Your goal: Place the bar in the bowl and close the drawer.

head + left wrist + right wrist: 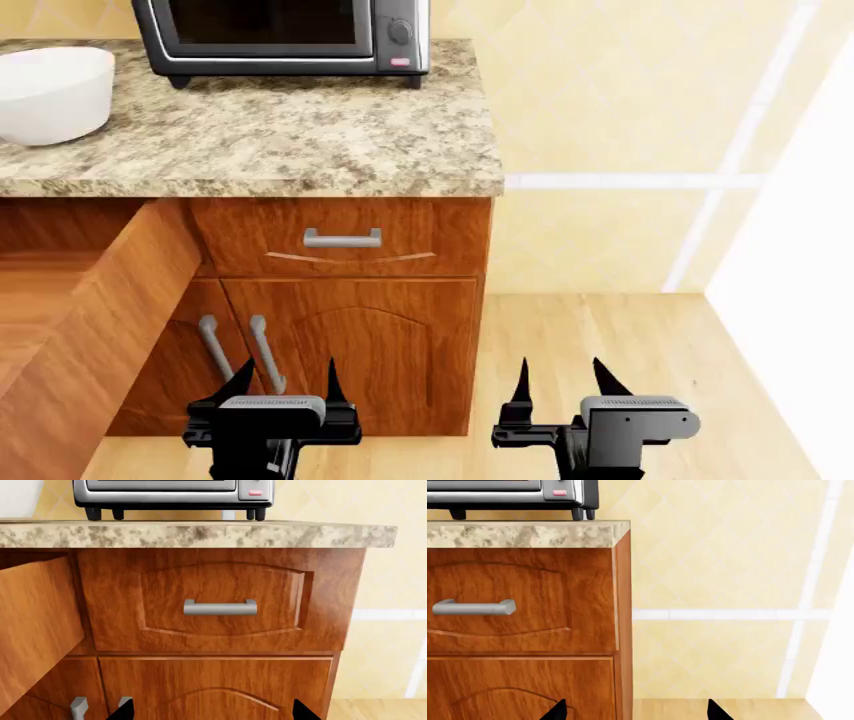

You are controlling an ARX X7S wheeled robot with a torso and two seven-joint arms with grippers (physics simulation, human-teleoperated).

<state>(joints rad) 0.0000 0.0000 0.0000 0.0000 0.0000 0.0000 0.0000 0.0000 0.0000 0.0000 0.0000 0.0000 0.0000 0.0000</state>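
The white bowl (51, 92) stands on the granite counter (294, 140) at its far left. The drawer (118, 325) is pulled out under the counter at the left; I see its wooden side wall and a strip of its inside, and it shows again in the left wrist view as the drawer (33, 630). The bar is out of view. My left gripper (288, 372) is open and empty, low in front of the cabinet doors. My right gripper (561, 372) is open and empty beside the cabinet's right end. Nothing lies between either pair of fingers in the wrist views: left gripper (212, 711), right gripper (636, 711).
A silver toaster oven (280, 35) sits at the back of the counter. A shut drawer front with a grey handle (342, 238) lies right of the open one. Below are cabinet doors with vertical handles (234, 350). Wood floor (601, 330) and a tiled wall lie to the right.
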